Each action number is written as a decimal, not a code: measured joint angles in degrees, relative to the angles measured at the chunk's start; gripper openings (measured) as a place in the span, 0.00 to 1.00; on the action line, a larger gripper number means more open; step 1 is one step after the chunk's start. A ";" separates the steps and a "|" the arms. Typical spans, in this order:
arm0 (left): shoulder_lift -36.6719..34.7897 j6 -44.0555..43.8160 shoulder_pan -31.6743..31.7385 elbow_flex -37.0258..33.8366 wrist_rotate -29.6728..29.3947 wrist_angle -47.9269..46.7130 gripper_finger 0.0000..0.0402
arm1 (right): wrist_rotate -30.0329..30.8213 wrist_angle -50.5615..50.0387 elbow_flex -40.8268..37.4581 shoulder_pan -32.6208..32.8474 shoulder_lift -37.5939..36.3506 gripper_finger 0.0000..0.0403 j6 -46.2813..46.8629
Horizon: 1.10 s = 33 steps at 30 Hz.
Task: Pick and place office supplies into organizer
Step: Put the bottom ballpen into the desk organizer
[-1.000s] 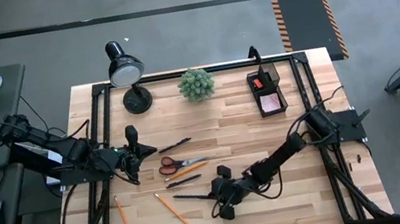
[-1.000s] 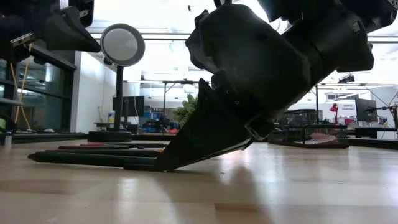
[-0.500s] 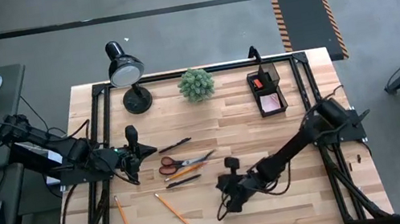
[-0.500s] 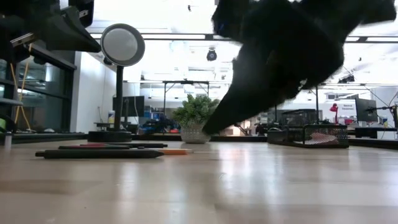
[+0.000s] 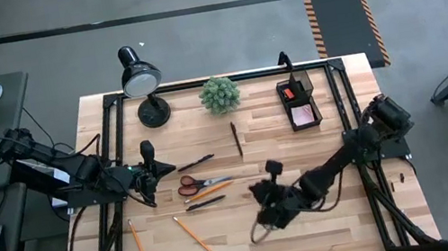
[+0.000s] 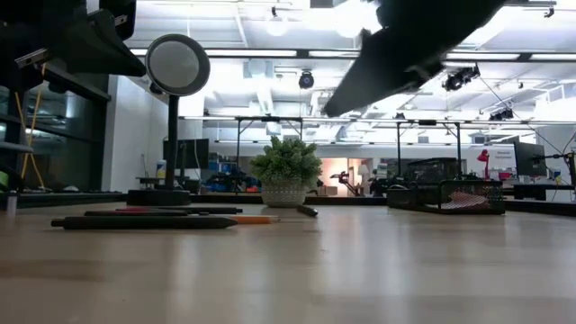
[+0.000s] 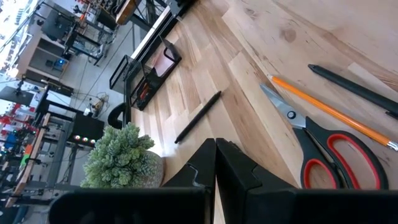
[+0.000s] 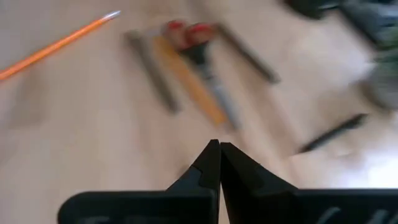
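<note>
Slim black pen (image 5: 236,139) newly beside plant (image 5: 220,95), on pale wood-plank table (image 5: 348,214).

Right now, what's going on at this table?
The right robot arm is moving above the office supplies while the left arm stays still. Neither holds anything: the right gripper is shut and empty, raised off the table, and the left gripper waits shut near the scissors. One black pen lies alone below the plant; pencils and pens are still out.

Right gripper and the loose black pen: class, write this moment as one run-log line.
right gripper: shut, empty, raised | black pen: lying loose between plant and scissors | left gripper: shut, beside scissors
</note>
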 joint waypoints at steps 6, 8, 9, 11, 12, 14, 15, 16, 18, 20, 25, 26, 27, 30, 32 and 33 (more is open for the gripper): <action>0.00 0.00 0.01 0.00 0.00 0.00 0.00 | 1.99 -0.88 0.00 -6.07 0.13 0.08 9.83; -0.02 -0.01 0.00 0.00 0.00 0.00 0.00 | 1.81 -0.41 0.02 -7.92 0.37 0.13 13.90; -0.01 0.00 0.01 0.00 0.00 0.00 0.00 | 1.87 -0.18 0.02 -8.72 0.73 0.16 15.56; 0.00 0.00 0.01 0.00 0.00 0.00 0.00 | 1.99 0.75 0.02 -9.98 2.04 0.22 18.05; -0.01 0.00 0.02 0.00 0.00 0.00 0.00 | 1.93 1.48 0.02 -10.47 2.94 0.25 19.42; 0.00 -0.02 0.00 0.00 0.00 0.00 0.00 | 1.43 3.11 0.02 -11.35 5.01 0.30 22.21; -0.02 -0.02 0.02 0.00 0.00 0.00 0.00 | 1.27 3.84 0.04 -11.71 6.22 0.33 23.78; 0.00 -0.02 0.02 0.00 0.00 0.00 0.00 | 1.05 4.50 0.04 -12.05 7.42 0.35 25.23; -0.01 0.00 0.01 0.00 0.00 -0.01 0.00 | 0.81 5.32 0.03 -12.59 9.56 0.39 27.29; 0.00 -0.01 0.00 0.00 0.00 0.00 0.00 | 1.07 6.23 0.02 -12.77 11.17 0.43 28.99; 0.00 0.00 0.00 0.00 0.00 0.00 0.00 | 1.21 7.09 0.04 -12.66 14.35 0.48 30.29; 0.00 -0.01 0.02 0.00 0.00 0.00 0.00 | 1.31 7.15 0.04 -12.79 14.71 0.49 30.27; 0.00 -0.01 0.02 0.00 0.00 0.00 0.00 | 1.49 7.15 0.04 -12.94 15.03 0.49 30.27; 0.00 0.00 0.01 0.00 0.00 0.00 0.00 | 1.86 7.04 0.04 -13.36 15.84 0.49 30.27; -0.01 -0.01 0.01 0.00 0.00 0.00 0.00 | 1.27 5.86 0.04 -13.39 15.91 0.49 30.35; 0.00 0.00 0.00 0.00 0.00 0.00 0.00 | 0.85 5.08 0.04 -13.34 15.91 0.49 30.62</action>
